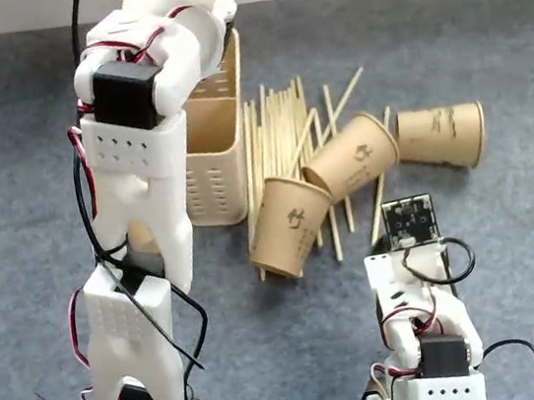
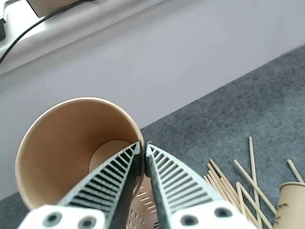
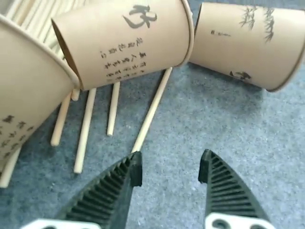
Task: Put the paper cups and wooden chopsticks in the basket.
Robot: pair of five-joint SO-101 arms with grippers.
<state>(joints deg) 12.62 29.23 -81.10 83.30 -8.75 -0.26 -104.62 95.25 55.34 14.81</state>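
Note:
My left gripper [image 2: 143,148] is shut on the rim of a paper cup [image 2: 66,138], one finger inside and one outside, and holds it above the beige slotted basket [image 2: 143,207]. In the high view the left arm [image 1: 148,97] stands over the basket [image 1: 213,158]. Three more paper cups [image 1: 290,224] [image 1: 350,156] [image 1: 442,136] lie on their sides on the grey mat, across a spread of wooden chopsticks [image 1: 288,137]. My right gripper [image 3: 170,167] is open just above the mat, short of two of the cups [image 3: 124,40] [image 3: 248,40] and some chopsticks [image 3: 86,129].
The grey mat [image 1: 514,255] is bare to the right of the right arm [image 1: 413,284] and in front of the cups. A pale wall [image 2: 157,62] rises behind the basket. A third cup [image 3: 24,109] lies close beside the right gripper.

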